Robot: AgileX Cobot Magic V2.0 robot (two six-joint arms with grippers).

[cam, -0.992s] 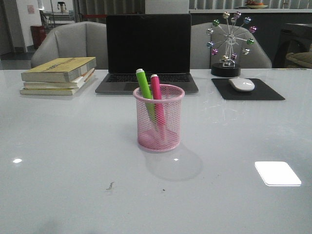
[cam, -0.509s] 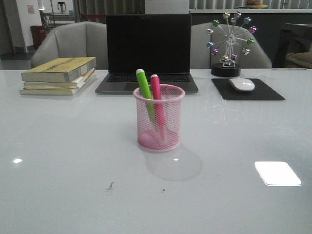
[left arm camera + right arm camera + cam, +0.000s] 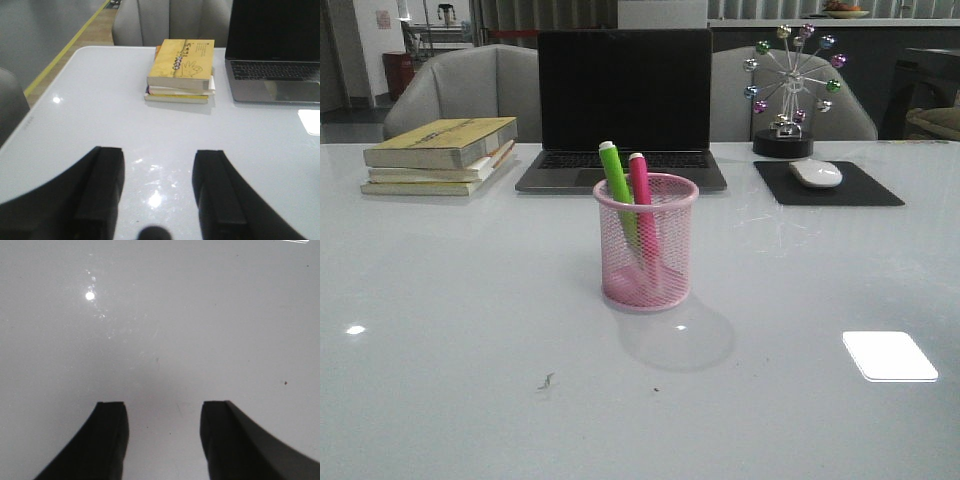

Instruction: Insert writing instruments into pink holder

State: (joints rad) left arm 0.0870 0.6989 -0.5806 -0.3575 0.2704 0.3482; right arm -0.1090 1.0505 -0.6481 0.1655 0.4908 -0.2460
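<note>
Markers first: the green marker point(image 3: 616, 186) and pink marker point(image 3: 641, 200) both stand inside the holder point(image 3: 647, 243), leaning toward my left, tops poking above the rim. The holder sits mid-table point(image 3: 450, 300), in front of the laptop point(image 3: 624, 100), well apart from the books point(image 3: 442, 155) and the mouse point(image 3: 816, 173).

From my seat the job looks done. Neither arm shows in the front view. On the left wrist camera the left fingers point(image 3: 159, 187) are partly open with nothing between them, only bare table and the books beyond. The right fingers point(image 3: 162, 437) are likewise parted and empty over plain table.

If I had to reseat a marker, I'd judge it light, stiff and smooth plastic, a bit slippery, so I'd pinch the barrel just above the rim. The mesh holder looks light and tippy; I'd avoid nudging its rim.
</note>
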